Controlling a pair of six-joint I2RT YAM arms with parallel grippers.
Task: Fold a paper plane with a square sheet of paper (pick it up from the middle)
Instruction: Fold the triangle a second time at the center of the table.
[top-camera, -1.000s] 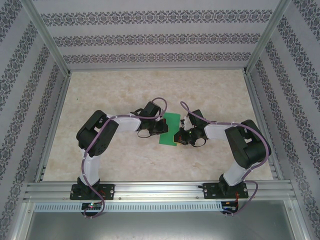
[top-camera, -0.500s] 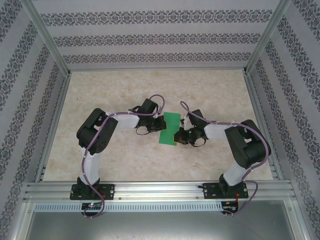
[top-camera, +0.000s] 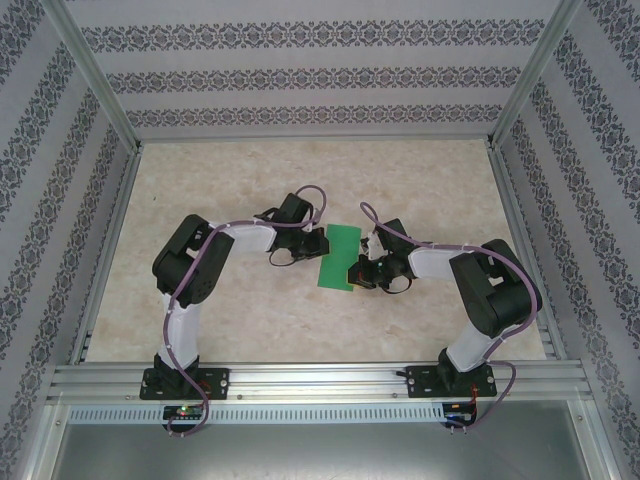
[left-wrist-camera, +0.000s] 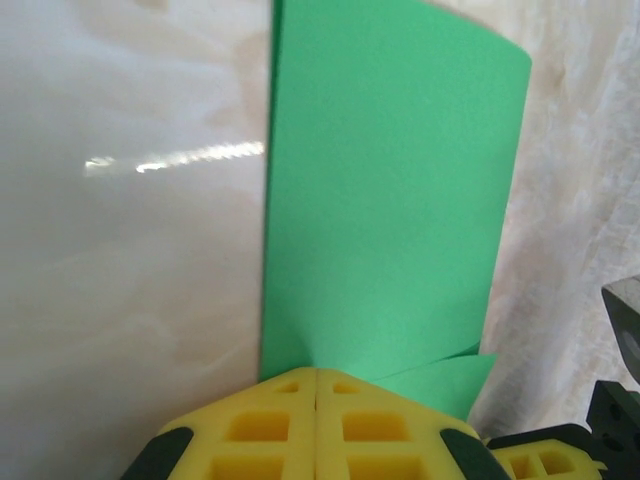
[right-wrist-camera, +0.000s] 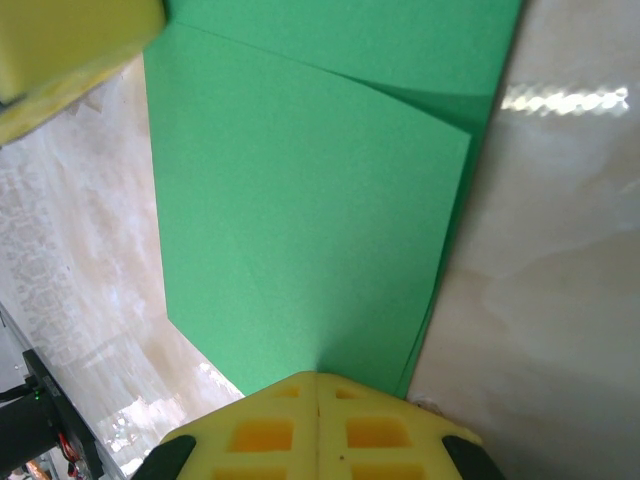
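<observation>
Paper (left-wrist-camera: 390, 200) edge hidden inside left pincer (left-wrist-camera: 316, 372)

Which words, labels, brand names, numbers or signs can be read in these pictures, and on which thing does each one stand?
None can be read.
The green paper is plain, without print.
The wall pattern is ornament, not letters.
The left end effector and the right end effector, both shut on the paper, carry no label.
The boards at the arm bases are too small to tell.
</observation>
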